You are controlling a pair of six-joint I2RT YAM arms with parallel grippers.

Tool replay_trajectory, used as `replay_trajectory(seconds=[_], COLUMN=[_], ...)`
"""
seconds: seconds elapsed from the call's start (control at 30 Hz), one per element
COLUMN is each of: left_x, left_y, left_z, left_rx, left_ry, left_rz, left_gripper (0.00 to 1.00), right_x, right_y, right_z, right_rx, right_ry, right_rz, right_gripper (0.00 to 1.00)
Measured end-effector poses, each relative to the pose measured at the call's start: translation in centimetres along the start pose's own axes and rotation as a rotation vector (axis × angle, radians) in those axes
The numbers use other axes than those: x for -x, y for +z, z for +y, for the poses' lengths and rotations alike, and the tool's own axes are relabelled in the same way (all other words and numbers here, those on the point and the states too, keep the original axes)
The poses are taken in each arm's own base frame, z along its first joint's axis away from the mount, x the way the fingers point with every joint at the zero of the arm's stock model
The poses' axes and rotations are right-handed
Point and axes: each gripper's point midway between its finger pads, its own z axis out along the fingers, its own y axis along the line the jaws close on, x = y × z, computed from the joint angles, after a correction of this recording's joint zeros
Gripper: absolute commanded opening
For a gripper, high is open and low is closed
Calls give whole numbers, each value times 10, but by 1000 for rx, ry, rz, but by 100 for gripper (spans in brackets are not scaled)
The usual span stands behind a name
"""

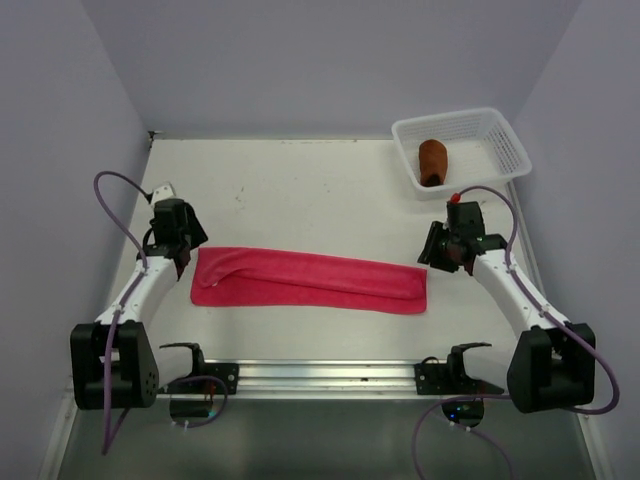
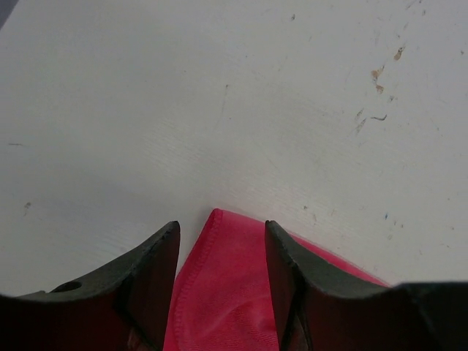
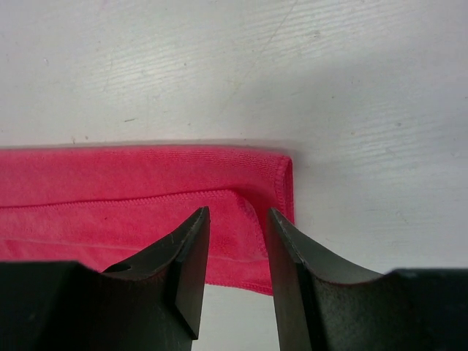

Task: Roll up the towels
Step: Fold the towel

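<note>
Flanking the pink towel (image 1: 310, 282), left fingers (image 2: 150, 289) and right fingers (image 3: 183, 274) stand parted, empty.

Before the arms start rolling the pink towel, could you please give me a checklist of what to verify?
1. Pink towel lies flat on the table, folded lengthwise: ok.
2. Left gripper at its left end, jaws apart: ok.
3. Right gripper at its right end, jaws apart: ok.
4. Cloth gripped by either gripper: not ok, neither is closed on it.
5. Brown towel rolled, in the basket, apart from the pink one: ok.
</note>
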Motion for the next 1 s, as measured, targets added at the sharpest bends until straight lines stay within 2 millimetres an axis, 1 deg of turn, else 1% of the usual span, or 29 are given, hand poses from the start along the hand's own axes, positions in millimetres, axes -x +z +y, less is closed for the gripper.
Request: replay_trajectory(seconds=[0.1, 0.2, 0.47, 0.73, 0.83, 1.0], left_x=[-5, -14, -38, -44, -45, -46], left_y=[7, 12, 22, 27, 29, 32], left_z=[0, -4, -7, -1, 1, 1], left_rx=[-45, -89, -144, -128, -116, -115], left_ry=[-23, -26, -27, -37, -36, -36], left_rz=[50, 100, 207, 231, 232, 236], left_gripper=[53, 53, 53, 51, 49, 48], right_x=[3, 5, -6, -3, -3, -3], right_y=[2, 8, 21, 24, 26, 29], right_z=[-5, -10, -16, -16, -17, -16], right_rx=[-5, -6, -10, 4, 4, 11], right_ry=[26, 54, 74, 81, 82, 81], right_rz=[2, 4, 51, 48, 53, 55], right_gripper=[40, 40, 41, 41, 41, 41])
